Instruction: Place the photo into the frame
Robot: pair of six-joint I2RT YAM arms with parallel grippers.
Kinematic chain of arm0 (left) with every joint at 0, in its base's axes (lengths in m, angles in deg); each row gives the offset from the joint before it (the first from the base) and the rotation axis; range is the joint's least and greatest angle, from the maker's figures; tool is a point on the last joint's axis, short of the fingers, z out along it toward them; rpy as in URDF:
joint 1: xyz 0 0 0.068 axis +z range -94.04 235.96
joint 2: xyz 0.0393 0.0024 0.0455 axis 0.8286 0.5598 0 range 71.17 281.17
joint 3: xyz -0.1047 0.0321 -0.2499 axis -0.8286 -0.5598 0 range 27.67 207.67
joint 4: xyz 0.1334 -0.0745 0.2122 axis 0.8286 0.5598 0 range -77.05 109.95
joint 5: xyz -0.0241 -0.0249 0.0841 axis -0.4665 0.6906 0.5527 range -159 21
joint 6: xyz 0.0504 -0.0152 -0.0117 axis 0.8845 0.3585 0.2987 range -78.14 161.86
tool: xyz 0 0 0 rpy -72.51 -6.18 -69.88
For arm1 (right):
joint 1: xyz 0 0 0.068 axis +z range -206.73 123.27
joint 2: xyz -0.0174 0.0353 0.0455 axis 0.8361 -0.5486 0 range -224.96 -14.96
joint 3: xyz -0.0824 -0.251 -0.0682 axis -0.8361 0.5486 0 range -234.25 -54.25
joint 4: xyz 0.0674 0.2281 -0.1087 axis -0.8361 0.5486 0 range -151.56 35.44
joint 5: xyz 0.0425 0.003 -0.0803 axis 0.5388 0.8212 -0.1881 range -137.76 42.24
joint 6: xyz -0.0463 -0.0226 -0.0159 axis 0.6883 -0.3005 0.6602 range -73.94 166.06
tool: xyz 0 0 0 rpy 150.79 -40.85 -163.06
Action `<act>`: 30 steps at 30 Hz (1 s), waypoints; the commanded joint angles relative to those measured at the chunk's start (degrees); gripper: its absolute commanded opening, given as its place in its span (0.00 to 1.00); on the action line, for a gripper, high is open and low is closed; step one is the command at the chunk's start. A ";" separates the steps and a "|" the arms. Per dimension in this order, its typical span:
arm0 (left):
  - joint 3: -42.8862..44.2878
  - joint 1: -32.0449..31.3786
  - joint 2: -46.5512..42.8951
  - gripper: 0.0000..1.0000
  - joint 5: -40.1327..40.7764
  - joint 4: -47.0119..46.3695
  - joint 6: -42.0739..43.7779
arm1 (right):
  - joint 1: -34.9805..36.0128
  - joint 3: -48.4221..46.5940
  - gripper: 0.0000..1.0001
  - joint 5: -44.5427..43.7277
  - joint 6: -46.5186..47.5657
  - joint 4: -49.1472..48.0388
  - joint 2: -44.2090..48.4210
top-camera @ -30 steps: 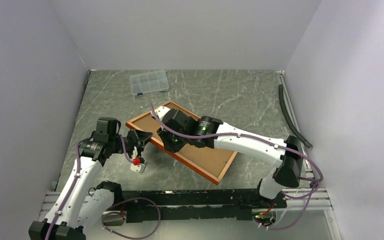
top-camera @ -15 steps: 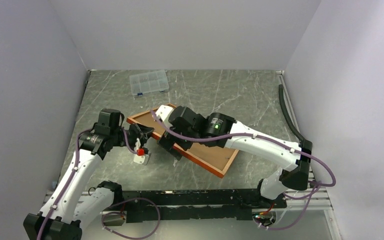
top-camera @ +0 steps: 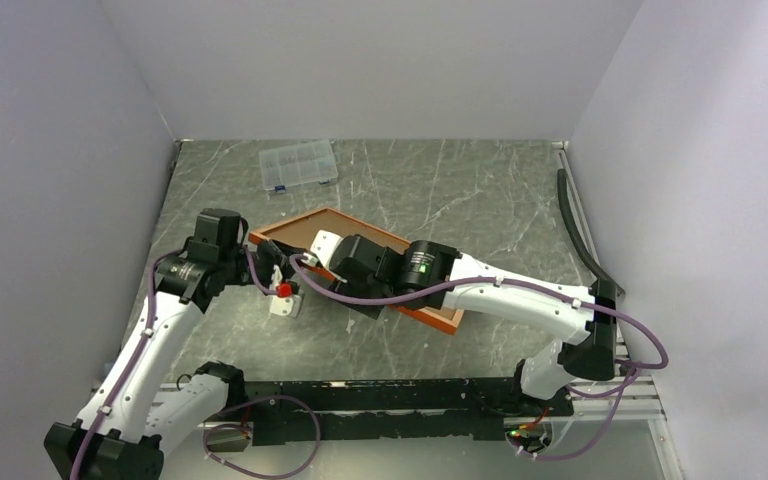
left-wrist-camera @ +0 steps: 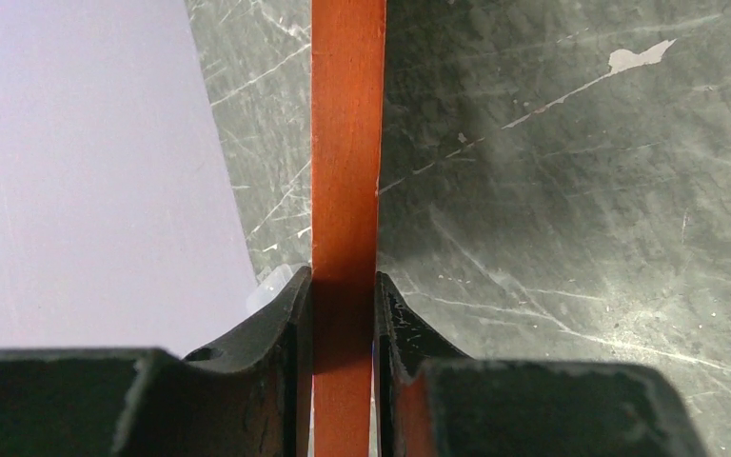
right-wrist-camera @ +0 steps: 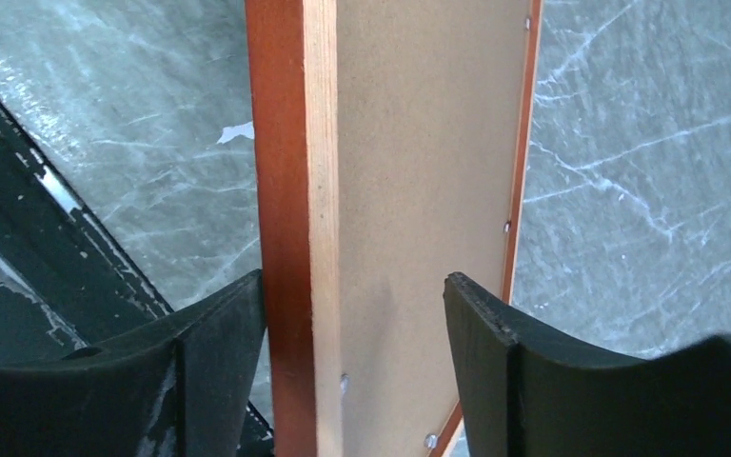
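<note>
Reddish-orange wood of the frame (left-wrist-camera: 347, 143) is pinched edge-on in the narrow grip of the left hand (left-wrist-camera: 345, 290). The right hand (right-wrist-camera: 354, 286) stands wide around another edge of the frame. One jaw is against the orange border and the other is over the brown backing board (right-wrist-camera: 419, 143). The grey marbled surface (right-wrist-camera: 647, 143) lies beyond both hands.
</note>
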 commanded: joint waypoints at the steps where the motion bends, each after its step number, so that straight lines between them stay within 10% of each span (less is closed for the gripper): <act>1: 4.28 0.11 0.25 0.12 -2.10 -3.42 -6.78 | 0.52 -0.27 0.67 -5.36 1.87 -0.99 -0.44; 13: 5.67 0.11 -1.00 0.23 -2.21 -5.89 -13.48 | 0.62 -4.36 0.11 -8.09 2.26 -2.61 -0.97; 16: 5.92 0.11 -2.17 0.36 -2.12 -7.53 -16.93 | 0.61 -7.10 0.05 -8.09 1.40 -1.94 -1.27; 19: 7.17 0.15 -3.17 0.90 -1.02 -7.34 -20.66 | 0.28 -11.53 0.02 -7.88 -0.87 0.72 -2.28; 30: 17.19 0.40 0.44 0.94 16.93 -9.56 -53.26 | -16.30 -17.19 0.00 7.70 -14.29 1.93 0.49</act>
